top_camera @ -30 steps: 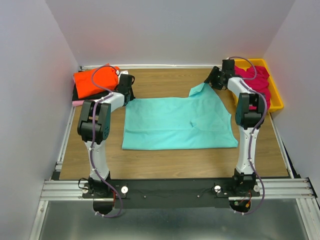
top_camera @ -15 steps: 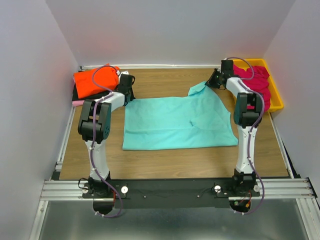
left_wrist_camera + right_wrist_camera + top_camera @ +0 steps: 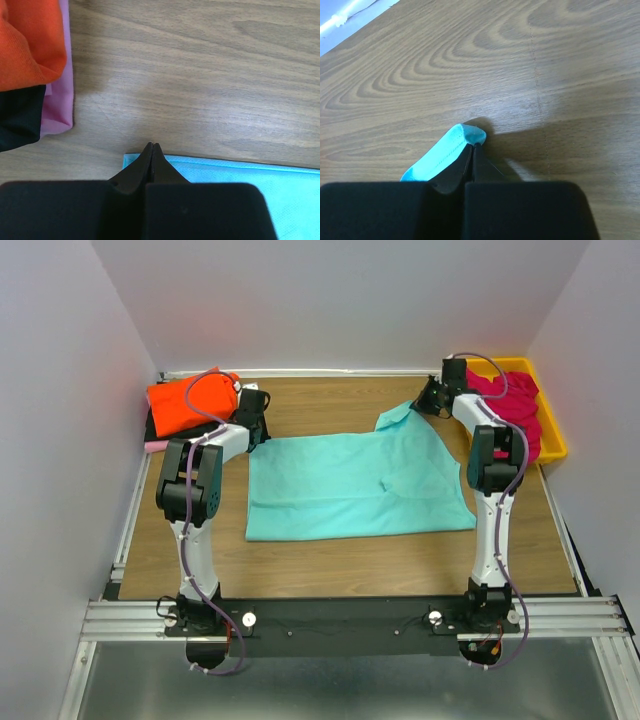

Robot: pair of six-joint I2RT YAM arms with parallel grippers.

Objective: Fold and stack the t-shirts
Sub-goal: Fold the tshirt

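The turquoise shirt (image 3: pixel 355 485) lies spread flat in the middle of the worktop (image 3: pixel 340 560), between the two arms.

The left end effector (image 3: pixel 152 146) sits at the shirt's far left corner. Its fingers are pressed together, tips just past the cloth's edge. Whether any cloth is pinched between them cannot be told.

The right end effector (image 3: pixel 471 146) is at the shirt's far right corner. It is closed on a small fold of turquoise hem, which curls up beside the left finger and is raised off the wood.

Left of the left end effector, at the worktop's far left corner, is a pile with an orange shirt (image 3: pixel 185 405) on top, a black shirt (image 3: pixel 17 117) under it and a pink shirt (image 3: pixel 60 100) at the bottom. A magenta shirt (image 3: pixel 510 405) lies bunched in the yellow tray (image 3: pixel 552 440), just beyond the right arm.
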